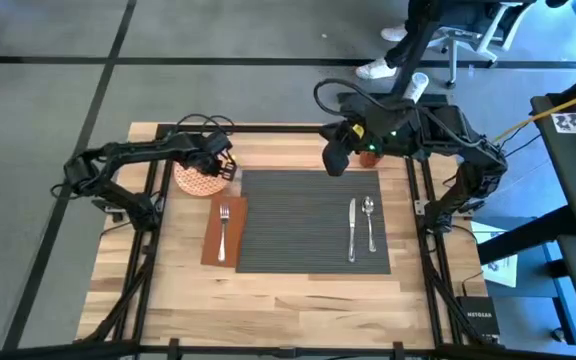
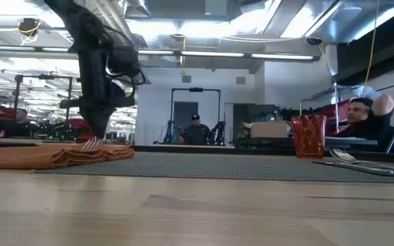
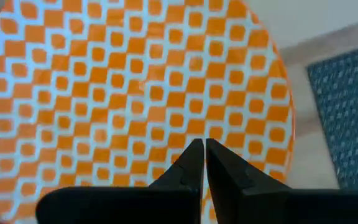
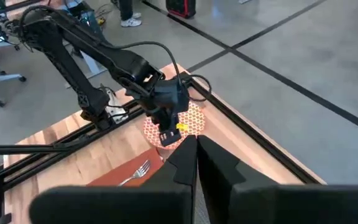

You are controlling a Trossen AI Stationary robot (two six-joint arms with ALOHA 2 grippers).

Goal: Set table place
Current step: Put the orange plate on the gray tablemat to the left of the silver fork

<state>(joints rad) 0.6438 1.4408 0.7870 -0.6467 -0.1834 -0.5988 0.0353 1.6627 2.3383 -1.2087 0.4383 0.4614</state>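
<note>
Wood table [image 1: 278, 300], fork [image 1: 224, 227] lying lengthwise on napkin [image 1: 215, 240], left gripper [image 3: 204, 152] pinched shut over plate [image 3: 104, 93], right gripper [image 4: 196, 149] closed, empty.

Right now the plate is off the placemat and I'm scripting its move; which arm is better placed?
Left: its pincer hangs shut directly over the plate. The right pincer sits across the placemat, by the cup.

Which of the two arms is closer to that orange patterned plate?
Left. The left end effector hovers right over the plate off the placemat's far left corner; the right end effector is across the placemat, near the orange cup.
</note>
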